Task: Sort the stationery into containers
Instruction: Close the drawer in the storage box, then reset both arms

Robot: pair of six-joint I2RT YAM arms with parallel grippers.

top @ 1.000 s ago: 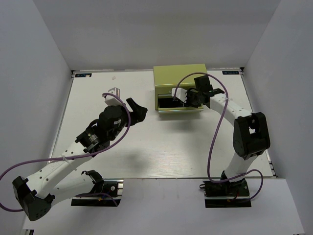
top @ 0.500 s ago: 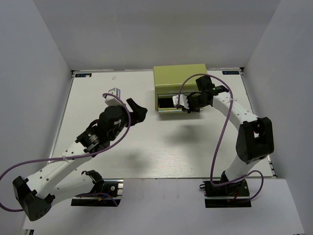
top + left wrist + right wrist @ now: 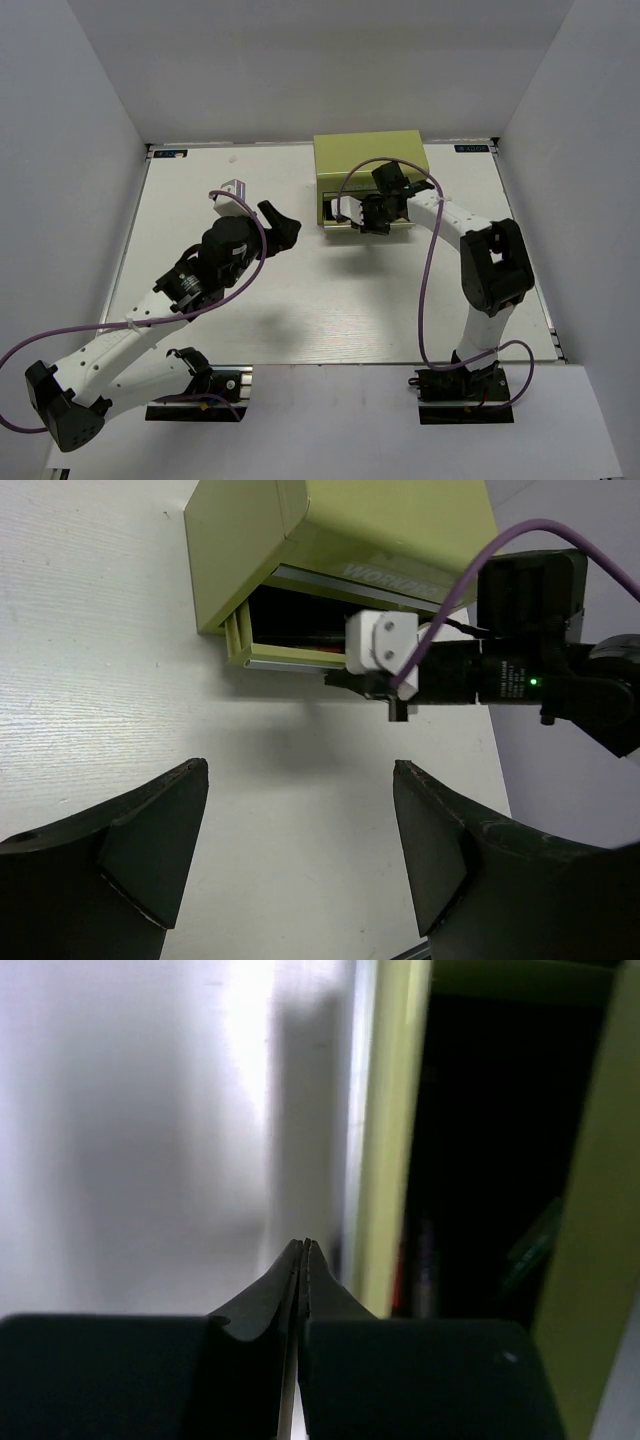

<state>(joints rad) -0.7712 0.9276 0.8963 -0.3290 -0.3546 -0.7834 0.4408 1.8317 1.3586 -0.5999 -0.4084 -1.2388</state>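
Right jaws pressed together at open drawer (image 3: 290, 656) of olive-green box-shaped metal cabinet (image 3: 368, 152); left jaws spread. Skewed push: you jam drawer.

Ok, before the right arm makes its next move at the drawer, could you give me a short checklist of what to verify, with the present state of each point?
1. Right gripper shut and empty: ok.
2. Right gripper in front of the drawer: ok. Touching it: cannot tell.
3. Drawer closed: not ok, it stands pulled out of the cabinet.
4. All stationery inside: cannot tell. The drawer is dark and only a reddish stick and a green item show.
5. Left gripper open, apart from the cabinet: ok.
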